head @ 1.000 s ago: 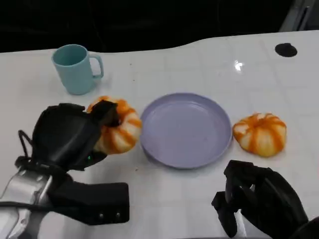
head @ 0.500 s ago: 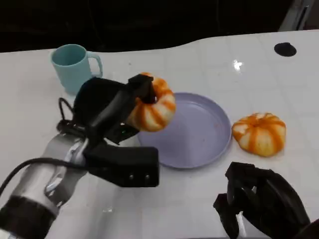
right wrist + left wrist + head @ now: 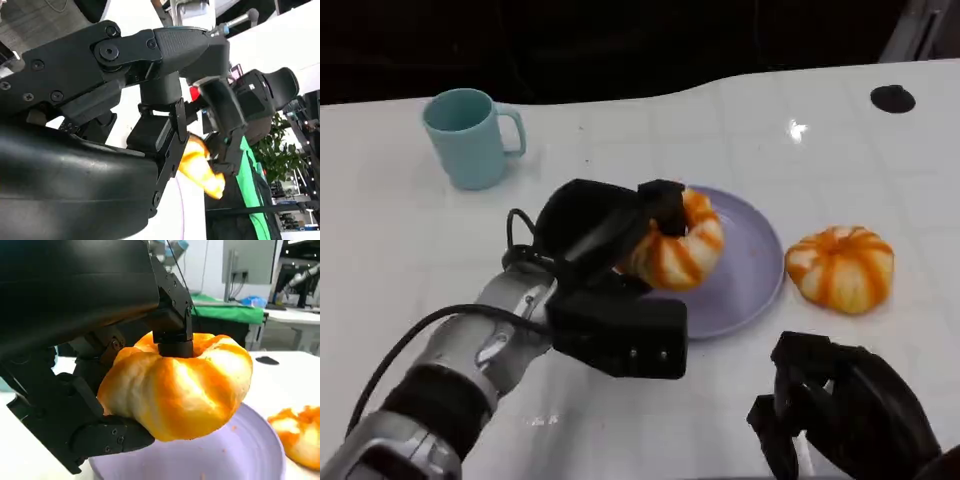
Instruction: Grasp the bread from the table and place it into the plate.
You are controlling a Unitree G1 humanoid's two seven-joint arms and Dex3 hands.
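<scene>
In the head view, the left hand (image 3: 605, 225) grips a round orange-and-white striped bread roll (image 3: 678, 248), with one finger pressed down into the dimple on top of it and the rest of the hand against its side. Beneath the hand and roll lies a shallow lavender plastic plate (image 3: 745, 270) on the white counter (image 3: 400, 250); whether the roll touches the plate or hangs just above it cannot be told here. Beyond the plate from the hand sits a second striped bread roll (image 3: 841, 268), just beside the plate's rim and resting on the counter. Behind the hand, well apart from it, stands a pale teal mug (image 3: 468, 137), upright with its handle turned toward the plate. The right hand (image 3: 845, 408) hovers above the near edge of the counter, its fingers curled in with nothing in them. In the left wrist view, the left hand's fingers (image 3: 172, 320) clamp the roll from above and below, and the roll hangs just over the plate's lavender floor, with the second roll past its rim. In the right wrist view, the right hand's black fingers (image 3: 170, 135) bend inward around nothing, and a patch of orange bread (image 3: 200, 167) shows beyond them.
</scene>
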